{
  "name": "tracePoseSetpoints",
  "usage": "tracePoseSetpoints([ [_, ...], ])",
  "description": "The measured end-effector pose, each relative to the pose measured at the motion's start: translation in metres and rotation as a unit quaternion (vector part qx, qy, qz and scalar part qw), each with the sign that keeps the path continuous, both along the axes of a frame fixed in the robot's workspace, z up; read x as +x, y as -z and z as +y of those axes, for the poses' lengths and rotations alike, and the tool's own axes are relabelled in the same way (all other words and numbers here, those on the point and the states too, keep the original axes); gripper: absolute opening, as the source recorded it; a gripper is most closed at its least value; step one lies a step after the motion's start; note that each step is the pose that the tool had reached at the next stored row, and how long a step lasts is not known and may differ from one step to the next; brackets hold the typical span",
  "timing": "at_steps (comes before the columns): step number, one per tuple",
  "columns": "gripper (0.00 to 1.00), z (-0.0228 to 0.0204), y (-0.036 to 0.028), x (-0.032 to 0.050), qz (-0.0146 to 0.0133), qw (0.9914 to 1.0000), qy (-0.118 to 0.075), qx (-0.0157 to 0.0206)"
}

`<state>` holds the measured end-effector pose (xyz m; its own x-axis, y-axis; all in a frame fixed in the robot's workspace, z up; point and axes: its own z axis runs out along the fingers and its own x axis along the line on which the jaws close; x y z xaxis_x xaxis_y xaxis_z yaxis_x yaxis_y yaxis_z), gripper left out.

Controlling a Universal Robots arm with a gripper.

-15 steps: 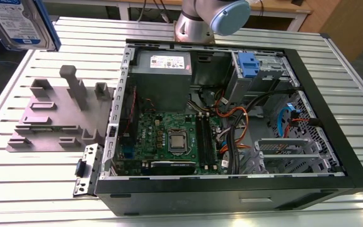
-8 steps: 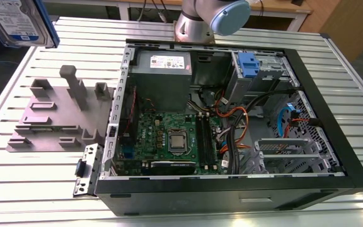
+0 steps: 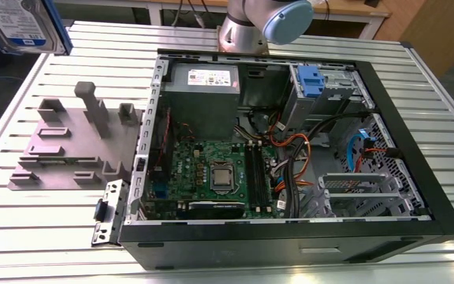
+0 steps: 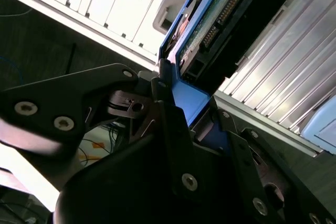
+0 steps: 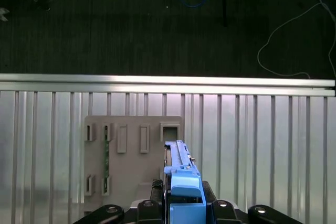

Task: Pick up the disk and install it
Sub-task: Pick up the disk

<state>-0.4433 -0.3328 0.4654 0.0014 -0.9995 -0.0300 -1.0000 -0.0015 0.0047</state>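
Note:
The disk [image 3: 18, 23], a silver-grey drive with a white-and-blue label in a blue carrier, hangs in the air at the exterior view's far upper left, above the table's corner. In both wrist views my gripper [image 5: 184, 211] is shut on it by the carrier's blue end tab [image 5: 185, 192]. The first wrist view has the disk [image 5: 177, 163] edge-on, standing up from the jaws. The second wrist view shows the disk's underside [image 4: 226, 19] with its circuit board and connector, and the black fingers [image 4: 169, 129] of my gripper [image 4: 202, 124] press the blue frame from both sides.
A grey fixture plate [image 3: 69, 148] with upright posts lies on the slatted table [image 3: 416, 77], below the disk [image 5: 131, 156]. The open computer case [image 3: 416, 195] fills the exterior view's right, with a power-supply box [image 3: 203, 77], motherboard [image 3: 219, 171], cables and a blue-tabbed drive bay [image 3: 310, 80]. The arm's base [image 3: 262, 23] stands behind it.

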Motion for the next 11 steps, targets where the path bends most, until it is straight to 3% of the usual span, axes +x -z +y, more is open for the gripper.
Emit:
tracePoseSetpoints([
  [11, 0.36, 0.0, -0.0135, 0.0, 0.0001, 1.0, 0.0, 0.0013],
])
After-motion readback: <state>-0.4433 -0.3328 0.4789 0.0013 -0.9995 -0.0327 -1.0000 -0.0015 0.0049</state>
